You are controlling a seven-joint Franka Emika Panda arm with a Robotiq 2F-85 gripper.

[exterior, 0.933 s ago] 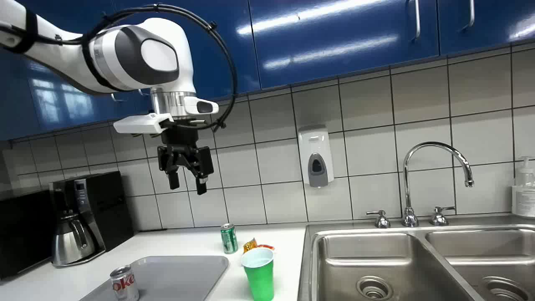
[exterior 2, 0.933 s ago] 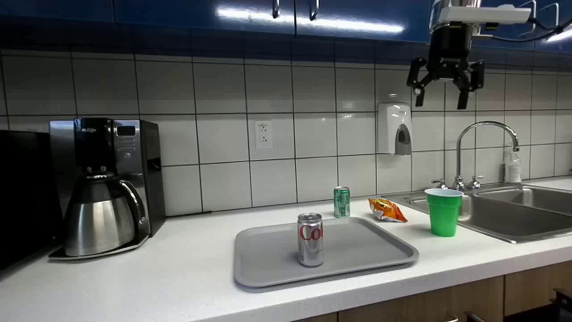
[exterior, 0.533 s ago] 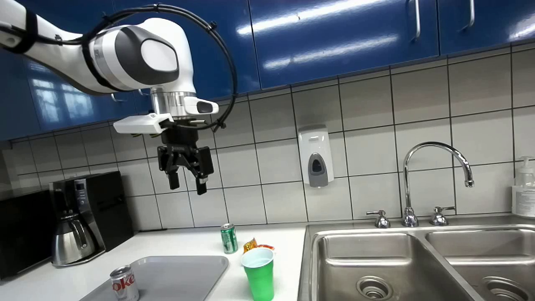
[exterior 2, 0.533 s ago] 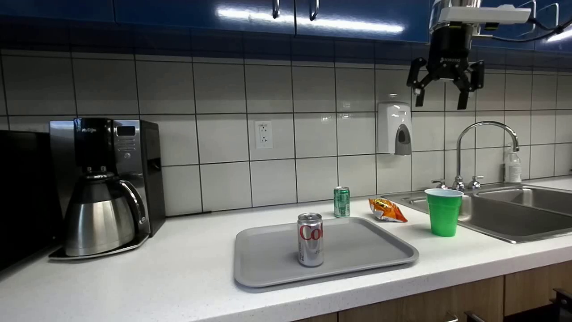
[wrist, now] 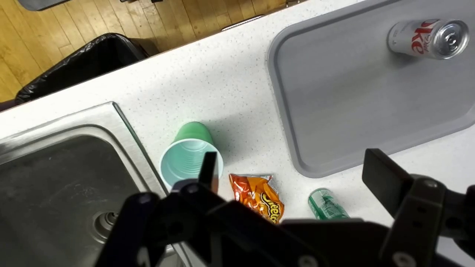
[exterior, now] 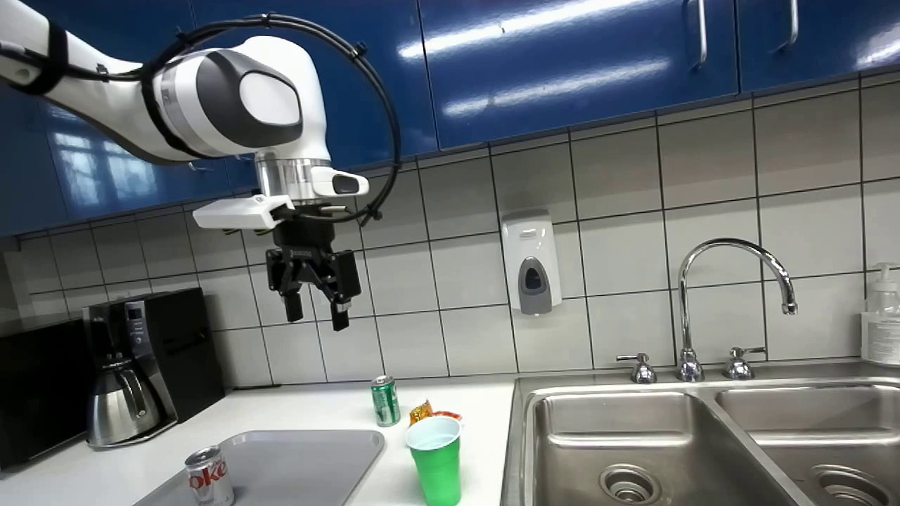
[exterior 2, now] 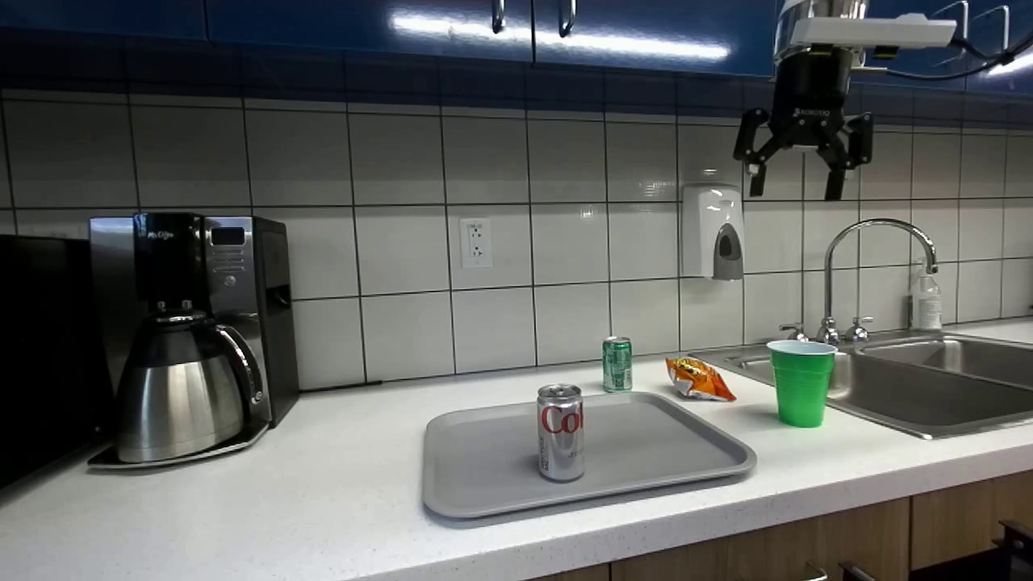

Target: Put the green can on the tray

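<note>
Two fingers [exterior 2: 757, 182] of the gripper [exterior 2: 796, 186] hang high and wide apart, grasping nothing, presumably to straddle the green can [exterior 2: 617, 367], which stands upright on the worktop [exterior 2: 323, 484] just beyond the far right corner of the tray [exterior 2: 654, 448].

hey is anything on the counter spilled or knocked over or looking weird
Nothing stands out. The green can, the silver cola can on the tray, and the green cup all stand upright, and no spill shows. The orange snack bag lies rumpled, which seems normal; I can't tell whether it's open.
</note>
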